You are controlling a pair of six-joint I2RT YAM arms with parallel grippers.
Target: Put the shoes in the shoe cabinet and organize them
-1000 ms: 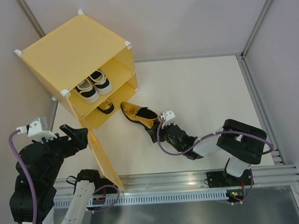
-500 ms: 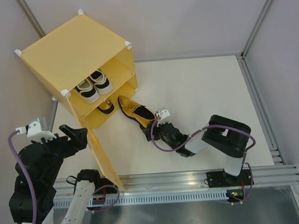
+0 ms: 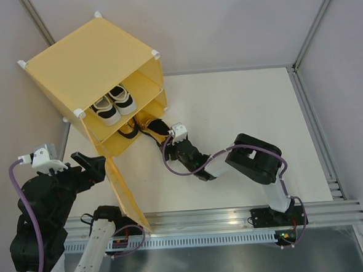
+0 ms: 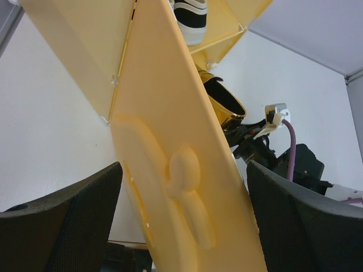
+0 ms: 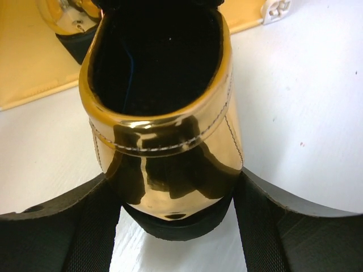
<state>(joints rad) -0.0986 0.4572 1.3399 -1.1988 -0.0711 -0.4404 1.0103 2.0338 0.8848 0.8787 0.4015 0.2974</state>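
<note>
Right gripper (image 5: 174, 195) clamps gold shoe (image 5: 170, 164) by the heel. The shoe's long axis runs straight ahead, toe at cabinet (image 3: 87, 61) lower bay, beside its mate (image 5: 65, 17). Left gripper (image 4: 182, 226) is spread, on the outer side of the door (image 4: 164, 130).

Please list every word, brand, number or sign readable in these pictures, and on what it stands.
None can be read in any view. The shoe cabinet door bears only an embossed rounded figure, no letters; the gold shoe and the sneakers show no label.
</note>
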